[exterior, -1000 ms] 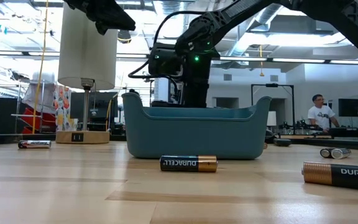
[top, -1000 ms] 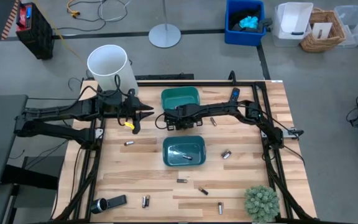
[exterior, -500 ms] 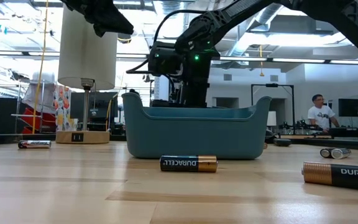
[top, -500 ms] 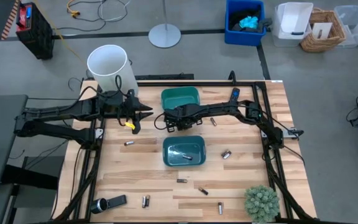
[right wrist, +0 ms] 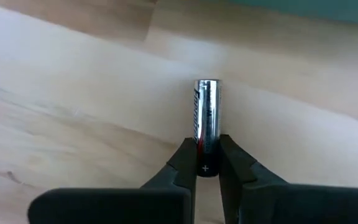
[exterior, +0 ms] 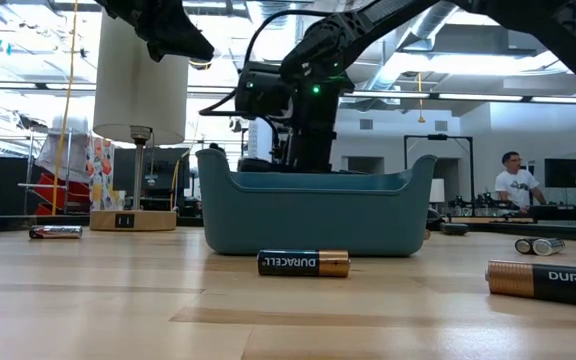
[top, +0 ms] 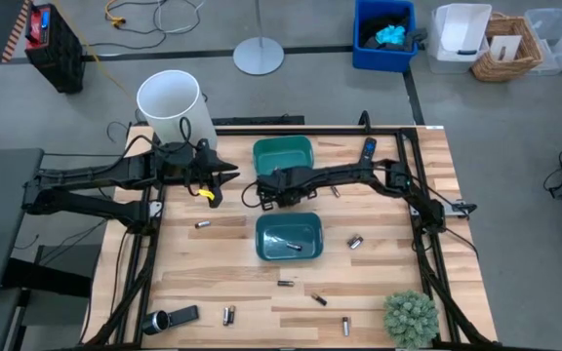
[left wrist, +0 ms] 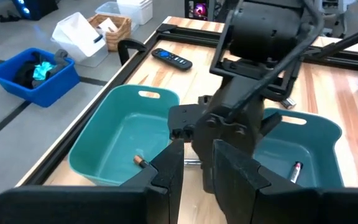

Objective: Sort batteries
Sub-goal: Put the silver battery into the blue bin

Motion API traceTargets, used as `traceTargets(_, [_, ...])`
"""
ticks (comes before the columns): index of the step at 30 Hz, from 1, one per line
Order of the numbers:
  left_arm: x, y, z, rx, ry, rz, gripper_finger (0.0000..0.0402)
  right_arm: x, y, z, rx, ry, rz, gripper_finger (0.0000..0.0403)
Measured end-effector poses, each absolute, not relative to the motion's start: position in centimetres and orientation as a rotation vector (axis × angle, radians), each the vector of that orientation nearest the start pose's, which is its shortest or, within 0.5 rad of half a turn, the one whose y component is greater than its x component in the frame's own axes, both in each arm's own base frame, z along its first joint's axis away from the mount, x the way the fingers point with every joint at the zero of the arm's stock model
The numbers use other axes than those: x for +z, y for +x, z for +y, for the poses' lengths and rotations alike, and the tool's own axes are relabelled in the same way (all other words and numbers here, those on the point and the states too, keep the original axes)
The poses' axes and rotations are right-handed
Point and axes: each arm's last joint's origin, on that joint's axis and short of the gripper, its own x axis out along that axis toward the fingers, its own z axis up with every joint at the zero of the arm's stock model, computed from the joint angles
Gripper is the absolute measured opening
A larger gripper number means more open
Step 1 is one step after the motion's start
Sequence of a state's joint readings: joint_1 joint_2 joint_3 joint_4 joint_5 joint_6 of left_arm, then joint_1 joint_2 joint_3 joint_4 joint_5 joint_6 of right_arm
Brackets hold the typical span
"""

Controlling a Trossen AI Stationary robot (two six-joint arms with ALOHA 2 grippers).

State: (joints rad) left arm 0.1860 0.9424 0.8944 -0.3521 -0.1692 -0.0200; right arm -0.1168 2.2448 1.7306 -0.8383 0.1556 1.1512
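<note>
Two teal plastic bins sit mid-table, and the sorting runs between them. Nearest the camera-side edge, loose dark-and-copper batteries (top: 230, 314) lie scattered around six o'clock, beside a black and silver flashlight-like cylinder (top: 158, 320) at seven and a small green potted plant (top: 410, 317) at five. In the low view a black and copper Duracell cell (exterior: 304, 263) lies just in front of the near teal bin (top: 314, 250), which already holds a battery or two.

Between that bin and the far teal bin (top: 265, 156) at twelve, the right gripper (top: 267, 193) is low over the wooden table (top: 388, 268). The right wrist view shows its fingers (right wrist: 182, 163) closed on the plus end of a silver cylindrical battery (right wrist: 206, 118), the rest of the cell projecting forward over the bare wood. Pinching one end probably keeps the fingertips clear of the boards; I judge the grasp step done and a lift toward one bin next, though I cannot tell which.

At ten o'clock the left gripper (top: 213, 185) hangs above the table, apparently waiting out of the way; its fingers (left wrist: 166, 174) stand slightly apart with nothing seen between them. One battery (left wrist: 140, 162) lies in the far bin, and a black remote with a blue part (top: 368, 148) rests at one o'clock.
</note>
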Motion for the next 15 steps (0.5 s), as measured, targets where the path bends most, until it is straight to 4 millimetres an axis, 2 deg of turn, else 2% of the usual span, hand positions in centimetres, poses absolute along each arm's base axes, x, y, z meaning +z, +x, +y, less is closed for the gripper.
traceTargets(5, [32.8, 19.7, 4.2, 0.354, -0.023, 0.401, 0.0082, 15.0, 44.6, -4.8, -0.98, 0.932, 1.035, 0.005])
traceTargets(15, [32.7, 19.7, 4.2, 0.349, -0.017, 0.402, 0.0082, 16.4, 45.4, -5.1, -0.97, 0.895, 0.974, 0.0049])
